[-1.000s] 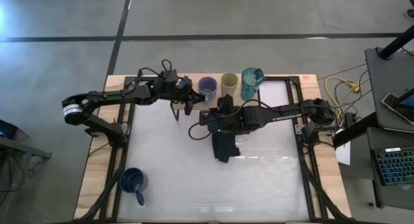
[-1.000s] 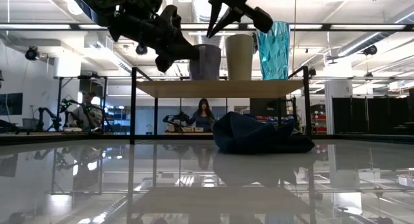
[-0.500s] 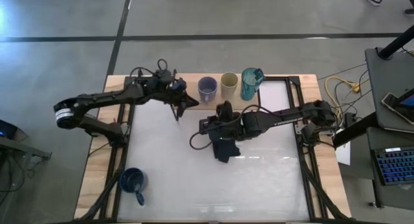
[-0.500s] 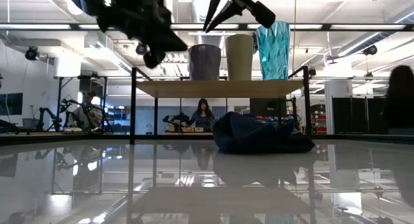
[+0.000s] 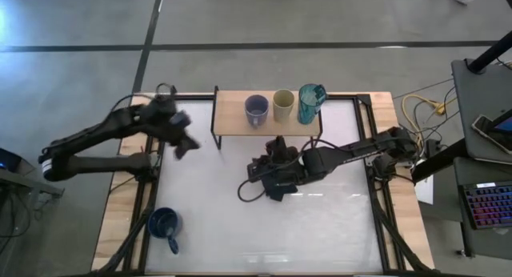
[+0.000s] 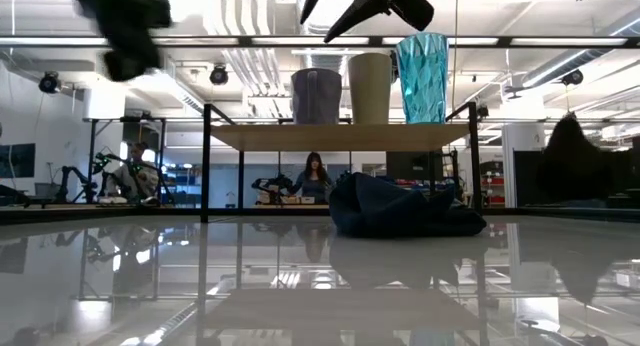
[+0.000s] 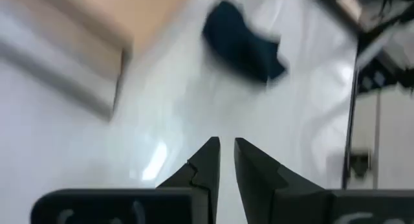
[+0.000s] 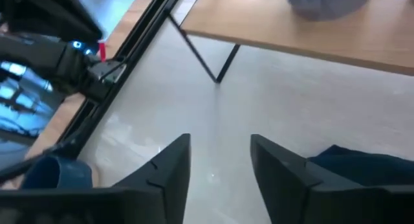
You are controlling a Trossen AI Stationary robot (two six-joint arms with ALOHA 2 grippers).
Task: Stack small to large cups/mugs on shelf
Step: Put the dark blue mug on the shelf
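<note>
On the shelf (image 5: 232, 117) a grey-lavender mug (image 5: 256, 109), a beige cup (image 5: 282, 105) and a teal mug (image 5: 310, 102) stand in a row on their bases. A dark blue mug (image 5: 164, 224) sits on the table at the near left. My right gripper (image 5: 258, 171) hovers open, high over the table just in front of the shelf, beside the dark cloth (image 5: 278, 189); its wrist view shows the open gripper (image 8: 220, 160) with nothing between the fingers. My left gripper (image 5: 186, 145) is up in the air left of the shelf, and its wrist view (image 7: 226, 147) shows it shut to a thin slit and empty.
The dark cloth (image 6: 400, 208) lies bunched on the table in front of the shelf, between its black legs (image 6: 206, 166). Black frame rails (image 5: 152, 189) run along the table's left and right sides. People show in the room beyond the table.
My left gripper has swung away from the shelf's left end toward the table's left edge. My right gripper has opened and its arm has drawn a little toward the near edge. The three vessels on the shelf and the cloth have stayed put.
</note>
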